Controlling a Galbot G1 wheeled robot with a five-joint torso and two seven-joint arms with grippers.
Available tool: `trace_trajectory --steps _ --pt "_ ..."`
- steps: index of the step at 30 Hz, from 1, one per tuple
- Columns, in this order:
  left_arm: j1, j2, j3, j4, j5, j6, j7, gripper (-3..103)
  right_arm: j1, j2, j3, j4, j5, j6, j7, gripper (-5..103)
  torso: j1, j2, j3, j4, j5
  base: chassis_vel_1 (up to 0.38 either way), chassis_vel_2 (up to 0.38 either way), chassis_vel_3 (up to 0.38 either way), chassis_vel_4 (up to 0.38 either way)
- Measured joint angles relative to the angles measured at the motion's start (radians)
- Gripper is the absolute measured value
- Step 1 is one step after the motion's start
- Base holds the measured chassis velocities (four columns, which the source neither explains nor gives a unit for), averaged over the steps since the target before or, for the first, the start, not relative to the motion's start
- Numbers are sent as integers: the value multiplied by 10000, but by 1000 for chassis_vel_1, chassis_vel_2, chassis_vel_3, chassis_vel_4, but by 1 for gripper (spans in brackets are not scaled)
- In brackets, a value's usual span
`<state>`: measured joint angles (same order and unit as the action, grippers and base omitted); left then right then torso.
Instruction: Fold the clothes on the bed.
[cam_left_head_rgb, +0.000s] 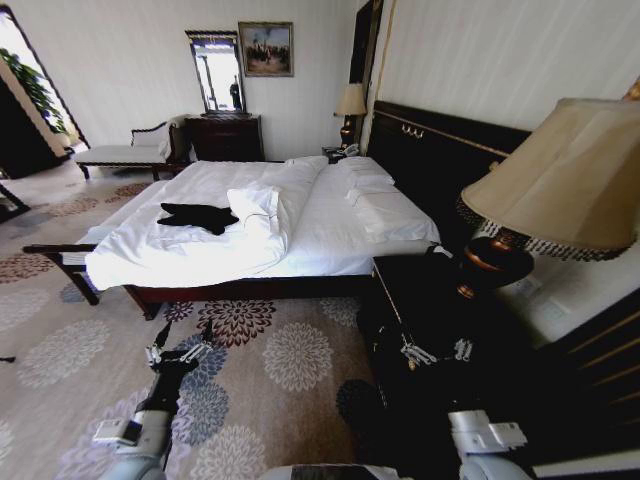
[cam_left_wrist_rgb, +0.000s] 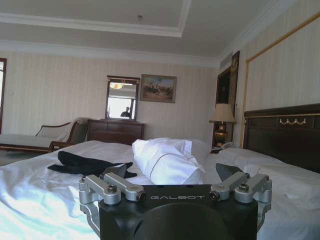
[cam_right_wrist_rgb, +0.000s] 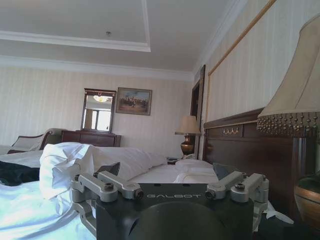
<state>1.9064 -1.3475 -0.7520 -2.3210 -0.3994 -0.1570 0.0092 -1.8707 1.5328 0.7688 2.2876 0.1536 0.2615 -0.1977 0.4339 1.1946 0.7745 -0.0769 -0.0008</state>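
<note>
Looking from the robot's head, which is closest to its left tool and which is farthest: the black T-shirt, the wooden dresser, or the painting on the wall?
From the left tool, low over the carpet:
1. T-shirt, lying on the near left part of the bed.
2. Dresser, beyond the bed against the far wall.
3. Painting, up on that wall above and right of the dresser.

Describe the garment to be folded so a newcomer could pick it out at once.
Start at the large white bed with the tall dark headboard. On the turned-back duvet near its foot lies a crumpled black T-shirt. It is the one dark item on the white bedding, beside a bunched white fold.
</note>
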Motion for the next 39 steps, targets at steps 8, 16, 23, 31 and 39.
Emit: trace_trajectory --steps 8,16,23,31,39 --pt "-6 11 -47 128 -59 -41 22 100 -1 30 -4 8 -23 4 -13 100 1 0 1 1 0 -92 83 89 -80" --pt "-24 -11 -34 237 -80 -96 60 100 6 60 15 -55 -37 33 -51 100 0 0 0 0 1 -113 119 104 -126" --pt "-31 -74 12 308 -28 -144 86 100 36 67 28 -105 -37 42 -56 100 2 -1 1 0 0 -129 155 137 -153" --pt "2 -166 23 329 28 -208 112 100 73 79 25 -121 -15 60 -50 100 1 0 1 0 2 -170 155 167 -150" --pt "36 -206 20 304 80 -239 121 100 76 105 46 -121 -3 113 -46 100 1 0 0 3 1 -183 178 172 -178"
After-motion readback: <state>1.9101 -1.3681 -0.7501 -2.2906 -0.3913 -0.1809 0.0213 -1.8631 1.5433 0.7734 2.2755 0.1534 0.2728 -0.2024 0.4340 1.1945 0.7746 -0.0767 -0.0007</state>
